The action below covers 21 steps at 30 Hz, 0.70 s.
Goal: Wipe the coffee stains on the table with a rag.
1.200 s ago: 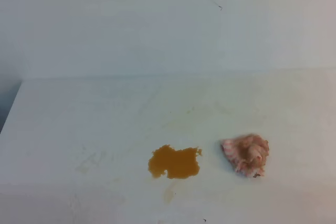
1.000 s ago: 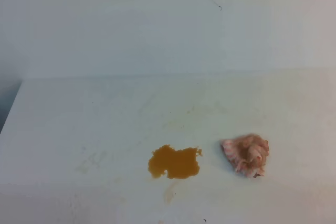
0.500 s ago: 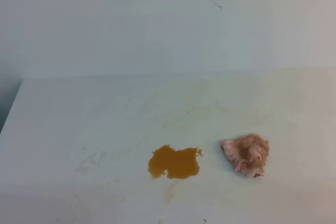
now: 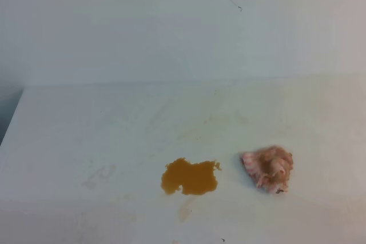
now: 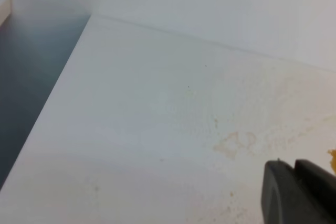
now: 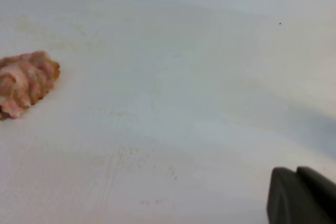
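Coffee sits untouched on the table [image 4: 86, 135]: one amber-brown stain [image 4: 190, 177] near the front edge, with the rag [image 4: 267, 167] lying crumpled just to its right, apart from it, nothing holding it. So I judge we're at the very start, the pickup not yet begun. My right pincer [image 6: 302, 195] shows only as a dark tip in the lower corner of its own camera, its two fingers pressed together with barely a seam between them, pinching nothing. My left pincer [image 5: 299, 191] looks much the same, fingers side by side and seemingly closed on nothing. Next move, as I read it: spread the right fingers, come down over the rag, pinch it, then drag it left across the stain. The high view gives stain and rag together but neither arm; the right wrist view catches the rag at far left, no stain; the left wrist view catches just an orange sliver of stain at its right edge.
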### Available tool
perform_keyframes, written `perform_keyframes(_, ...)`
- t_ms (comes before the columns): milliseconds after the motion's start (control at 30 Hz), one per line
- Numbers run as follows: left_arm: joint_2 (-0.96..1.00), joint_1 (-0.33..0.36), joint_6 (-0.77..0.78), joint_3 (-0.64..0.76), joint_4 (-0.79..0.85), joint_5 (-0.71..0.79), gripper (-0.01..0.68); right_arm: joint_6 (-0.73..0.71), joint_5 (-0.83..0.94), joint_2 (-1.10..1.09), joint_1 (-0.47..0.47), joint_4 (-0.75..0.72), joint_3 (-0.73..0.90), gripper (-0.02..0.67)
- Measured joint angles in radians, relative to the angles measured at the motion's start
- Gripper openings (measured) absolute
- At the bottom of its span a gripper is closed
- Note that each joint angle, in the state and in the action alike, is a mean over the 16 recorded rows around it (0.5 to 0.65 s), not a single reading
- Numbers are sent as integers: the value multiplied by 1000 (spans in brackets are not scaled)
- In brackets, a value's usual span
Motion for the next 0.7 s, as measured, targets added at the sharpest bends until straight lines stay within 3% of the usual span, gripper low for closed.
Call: perform_keyframes(700,-6,0,0,0,0,0,0,61,-212,0,0,62,3,-2)
